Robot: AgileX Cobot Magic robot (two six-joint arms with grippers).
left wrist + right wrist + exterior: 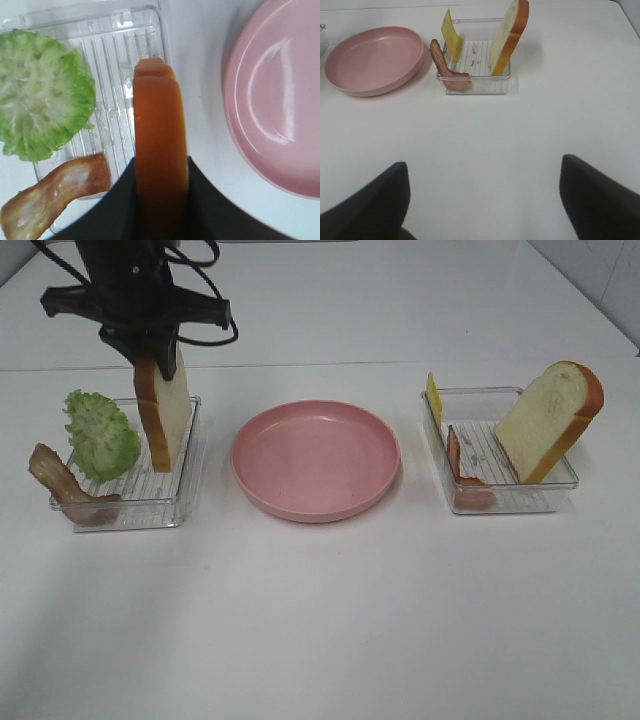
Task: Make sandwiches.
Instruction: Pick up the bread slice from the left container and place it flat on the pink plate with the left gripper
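We saw left gripper (150,358) clamped on upright bread slice (170,415) in left tray (188,475), lettuce (100,435) and bacon (60,480) just beside, pink plate (315,460) near. Right gripper (482,195) gaped, well apart from right tray (475,85).

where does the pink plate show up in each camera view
Exterior high: the pink plate sits mid-table between the left tray and the right tray.
Left wrist: plate cut off at the frame edge, beside the left tray, past the held bread slice.
Right wrist: whole, beside the right tray, on its bacon side.
Shared landmark: each tray links exterior high to one wrist view.
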